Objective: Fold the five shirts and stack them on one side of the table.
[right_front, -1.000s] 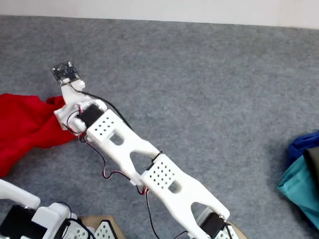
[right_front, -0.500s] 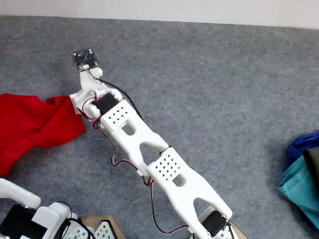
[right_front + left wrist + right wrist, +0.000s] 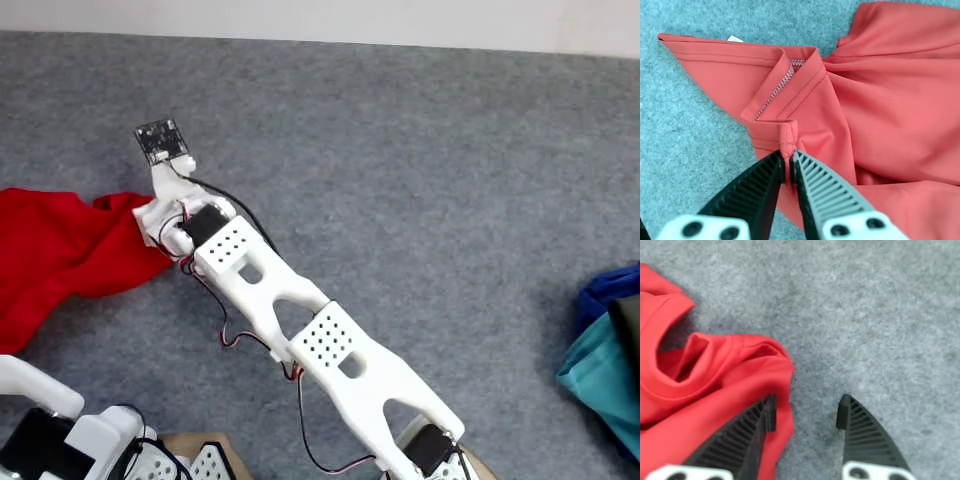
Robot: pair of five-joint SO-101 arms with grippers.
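Pinching a fold of red shirt (image 3: 880,100) in closed left jaws; holding right jaws wide astride its edge.

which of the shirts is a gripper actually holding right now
The red shirt: the left gripper is shut on a fold of it. The blue shirt and the teal shirt lie untouched off to the other side.

White right arm (image 3: 300,330) stretches diagonally from near edge twd far left, wrist end over right edge of red shirt (image 3: 50,250) on grey table (image 3: 450,180). Blue & teal shirts (image 3: 600,375) bunched at right edge; 2nd arm's base (image 3: 70,440) in near-left corner.
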